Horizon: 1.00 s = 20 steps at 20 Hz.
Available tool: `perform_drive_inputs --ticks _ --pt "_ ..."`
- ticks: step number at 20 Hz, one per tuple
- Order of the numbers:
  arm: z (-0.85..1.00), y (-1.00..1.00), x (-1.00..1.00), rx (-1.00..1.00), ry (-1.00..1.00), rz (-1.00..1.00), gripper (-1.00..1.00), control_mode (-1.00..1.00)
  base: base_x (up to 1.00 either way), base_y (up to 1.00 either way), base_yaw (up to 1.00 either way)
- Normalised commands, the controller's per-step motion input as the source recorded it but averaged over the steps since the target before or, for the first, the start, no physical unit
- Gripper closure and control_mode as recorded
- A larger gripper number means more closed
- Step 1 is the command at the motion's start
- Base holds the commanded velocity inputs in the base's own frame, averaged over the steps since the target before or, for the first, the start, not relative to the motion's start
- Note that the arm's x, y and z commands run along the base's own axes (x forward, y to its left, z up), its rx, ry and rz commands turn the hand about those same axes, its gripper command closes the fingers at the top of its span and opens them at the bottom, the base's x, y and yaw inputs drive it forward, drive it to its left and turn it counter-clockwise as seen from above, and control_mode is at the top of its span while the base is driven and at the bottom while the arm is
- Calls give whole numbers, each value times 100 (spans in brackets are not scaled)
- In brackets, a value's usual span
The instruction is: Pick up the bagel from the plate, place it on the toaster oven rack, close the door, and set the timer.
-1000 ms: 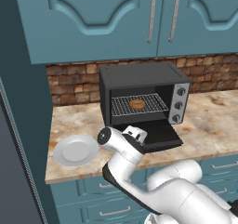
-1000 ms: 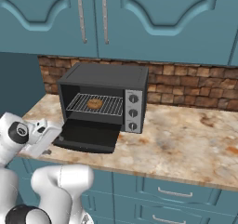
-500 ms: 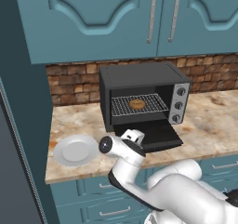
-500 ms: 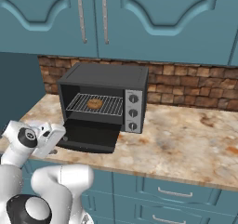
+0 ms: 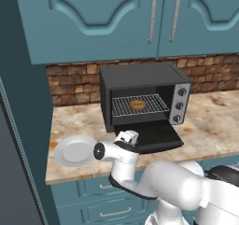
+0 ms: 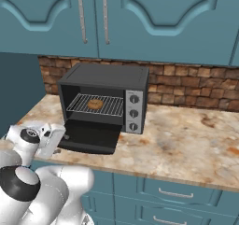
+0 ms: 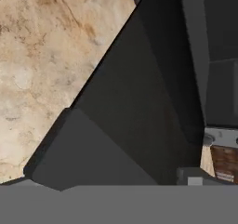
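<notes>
Where brick backs the marbled counter [image 5: 212, 121], blue cabinets [image 5: 121, 18] hang.

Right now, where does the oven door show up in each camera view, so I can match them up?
Left base view: the door hangs open flat, just below centre, under the toaster oven rack.
Right base view: the door lies left of centre, below the rack.
Hand view: the door is the dark panel running diagonally over the counter.
Shared landmark: the speckled counter.
</notes>
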Motion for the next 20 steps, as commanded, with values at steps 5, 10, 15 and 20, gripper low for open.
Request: perform_drive_inputs --ticks 5,10,15,20 --pt "1 6 45 -14 -2 0 -100 -100 0 0 0" --pt "41 2 31 -7 -12 3 -100 -100 0 0 0" --pt "66 0 32 0 -21 19 -100 -100 0 0 0" --pt "82 0 32 0 -19 21 -100 -100 0 0 0"
